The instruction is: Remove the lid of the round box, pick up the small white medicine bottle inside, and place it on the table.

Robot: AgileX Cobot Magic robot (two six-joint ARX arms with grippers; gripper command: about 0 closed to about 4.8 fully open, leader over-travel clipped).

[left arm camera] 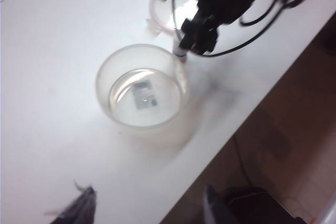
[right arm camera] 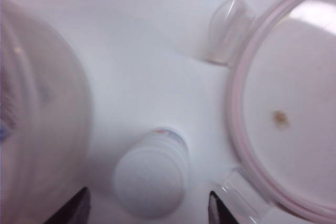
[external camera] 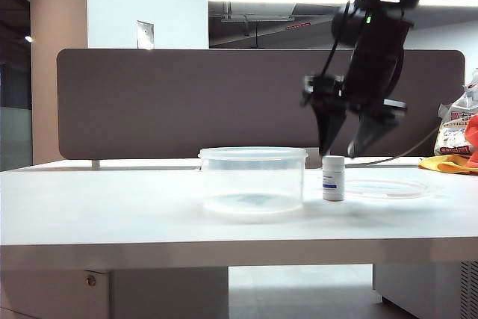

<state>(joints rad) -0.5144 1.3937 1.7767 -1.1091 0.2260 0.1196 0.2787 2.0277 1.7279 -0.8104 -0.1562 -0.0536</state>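
1. Exterior view: we are seeing the small white medicine bottle (external camera: 333, 178) standing upright on the bench (external camera: 112, 214), between the round box (external camera: 252, 180) and the lid (external camera: 385, 188).
2. The right end effector (external camera: 351, 147) is hanging right at the bottle, fingers apart, gripping nothing; we judge a straight lift best.
3. The left end effector (left arm camera: 147, 208), spread and empty, is waiting off the box's far side.
4. Box and lid are crowding the bottle.
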